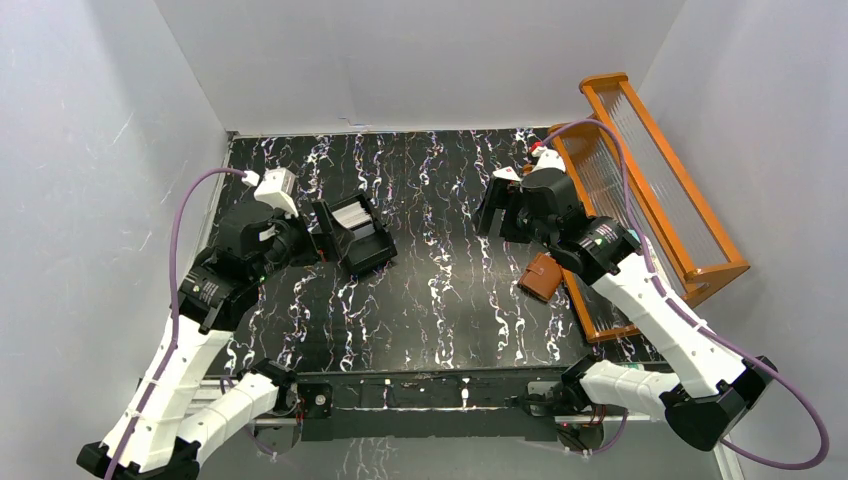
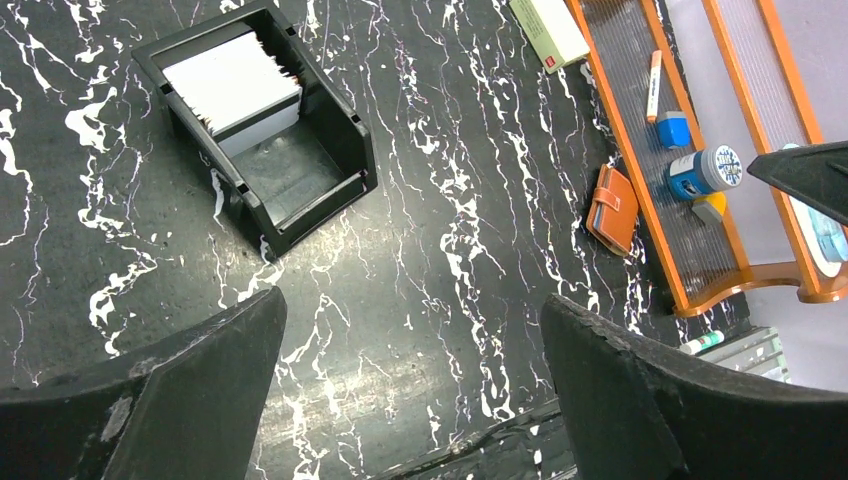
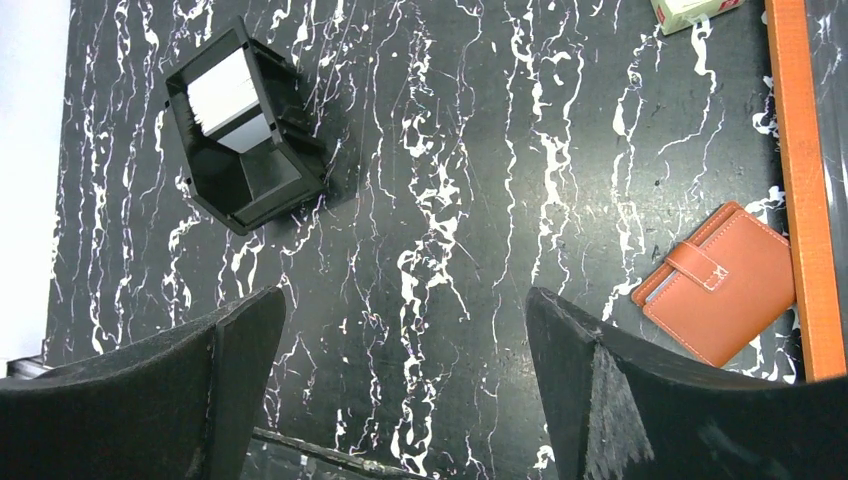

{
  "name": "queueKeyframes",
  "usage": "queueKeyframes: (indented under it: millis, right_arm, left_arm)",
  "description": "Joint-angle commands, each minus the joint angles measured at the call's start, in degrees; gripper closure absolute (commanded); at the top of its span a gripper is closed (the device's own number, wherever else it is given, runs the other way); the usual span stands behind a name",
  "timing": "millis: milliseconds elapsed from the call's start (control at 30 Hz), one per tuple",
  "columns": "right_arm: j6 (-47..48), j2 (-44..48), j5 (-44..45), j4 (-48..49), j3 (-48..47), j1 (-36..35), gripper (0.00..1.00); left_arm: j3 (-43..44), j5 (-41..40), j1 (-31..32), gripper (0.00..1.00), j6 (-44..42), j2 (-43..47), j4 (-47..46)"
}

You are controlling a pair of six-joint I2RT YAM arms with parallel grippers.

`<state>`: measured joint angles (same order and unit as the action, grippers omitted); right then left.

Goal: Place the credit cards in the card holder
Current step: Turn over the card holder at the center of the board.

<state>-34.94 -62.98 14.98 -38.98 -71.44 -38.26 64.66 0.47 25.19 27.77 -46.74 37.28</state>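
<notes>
**Workspace, left to right.** White walls (image 1: 400, 60) are enclosing a black table (image 1: 440, 300) whose glossy surface is showing white, marble-like veining. At left, the left gripper (image 2: 412, 310) is hovering above the table, its jaws spread wide with nothing between them. Just beyond it a black compartmented box (image 2: 312, 208) is sitting askew. The credit cards (image 2: 230, 80) are standing stacked in its far compartment, with a white face showing. Right of centre, the right gripper (image 3: 400, 300) is likewise hanging agape and grasping nothing. The brown card holder (image 3: 725, 285) is lying closed on the table, tab across its front, just beside an orange tray (image 3: 798, 180) at far right.
</notes>
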Motion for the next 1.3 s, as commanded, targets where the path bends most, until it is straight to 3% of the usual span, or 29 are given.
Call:
queueKeyframes:
  millis: [0,200,400,533,600,900,1267]
  right_arm:
    - [-0.2,0.9,2.2,0.8,-0.3,0.2,0.02]
    - [-6.7,1.5,4.5,0.1,3.6,0.2,0.02]
    - [-12.5,-3.6,9.2,-3.9,4.3,0.3,0.03]
    - [-15.5,-7.7,16.1,-5.8,5.8,1.3,0.1]
    - [-16.3,-9.3,18.6,-5.5,7.5,3.1,0.18]
    - [-16.8,-14.8,18.4,1.2,15.9,11.9,0.32]
    - [-11.5,-20.7,11.6,11.1,21.5,17.9,0.25]
  left_arm:
    - [0.1,-0.6,-0.4,0.01,-1.3,1.0,-0.4]
    - [-3.3,0.0,-0.4,0.01,-1.1,1.2,-1.8]
    - [-8.9,-0.4,-0.4,0.01,-0.8,1.4,-2.6]
    - [-13.7,-0.1,-0.4,0.01,-0.8,1.8,-4.5]
    - [-16.5,0.0,-0.4,0.01,-1.4,1.8,-5.6]
    - [-21.2,-3.3,-0.4,0.01,-1.9,2.6,-6.6]
    - [-23.2,-0.9,-0.4,0.01,-5.7,8.3,-8.1]
